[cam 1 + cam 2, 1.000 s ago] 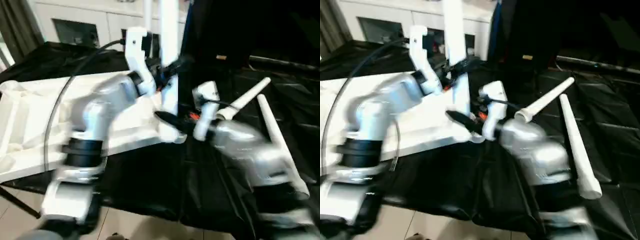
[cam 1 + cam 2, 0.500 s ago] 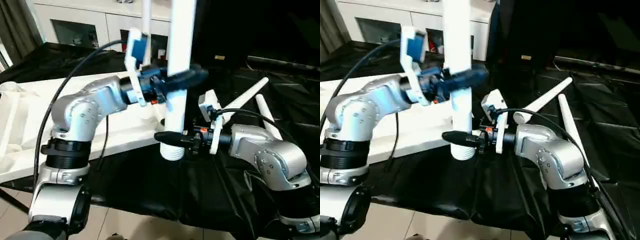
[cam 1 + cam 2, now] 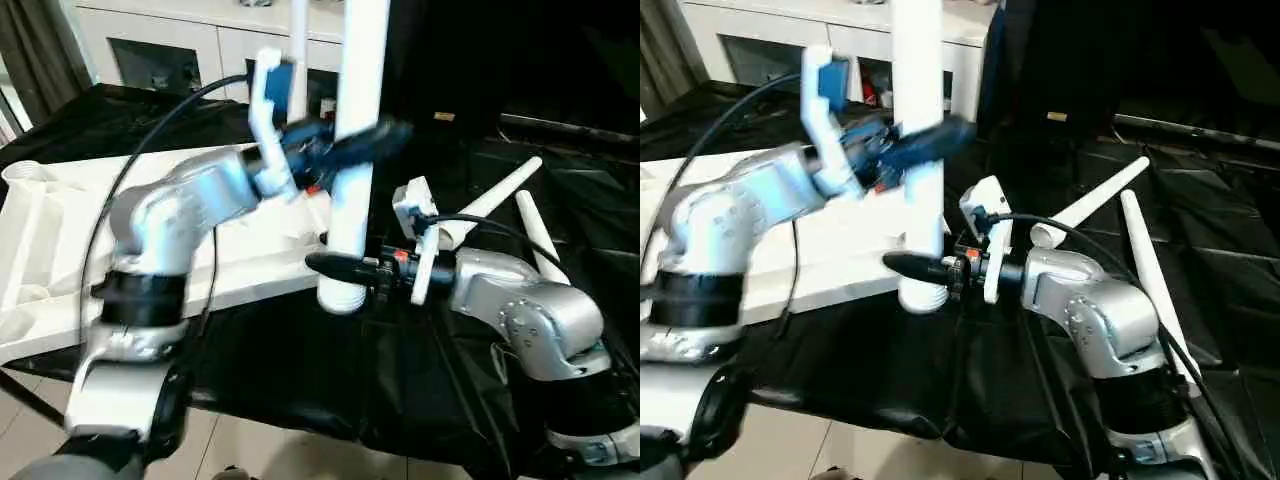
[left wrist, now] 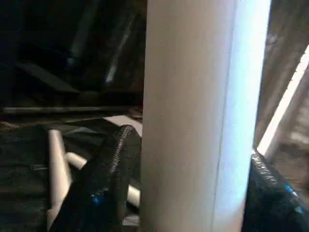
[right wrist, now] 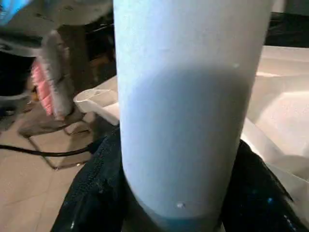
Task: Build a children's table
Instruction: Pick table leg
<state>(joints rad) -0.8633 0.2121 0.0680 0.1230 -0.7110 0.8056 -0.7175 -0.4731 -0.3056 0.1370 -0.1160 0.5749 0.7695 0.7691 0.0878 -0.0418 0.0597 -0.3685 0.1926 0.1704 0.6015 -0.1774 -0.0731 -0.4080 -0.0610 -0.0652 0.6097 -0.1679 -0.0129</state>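
Upright leg (image 3: 355,150) between both pincers

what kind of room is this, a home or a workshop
Probably a furnished indoor room set up as a robot test area. A white cabinet with glass doors stands behind, the floor is pale tile, and black sheeting covers the worktable holding the white table top.

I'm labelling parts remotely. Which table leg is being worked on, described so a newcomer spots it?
Start at the white table top lying on the black cloth. At its near right corner one leg stands upright between both tools, left tool above right tool. The two other legs lie flat.
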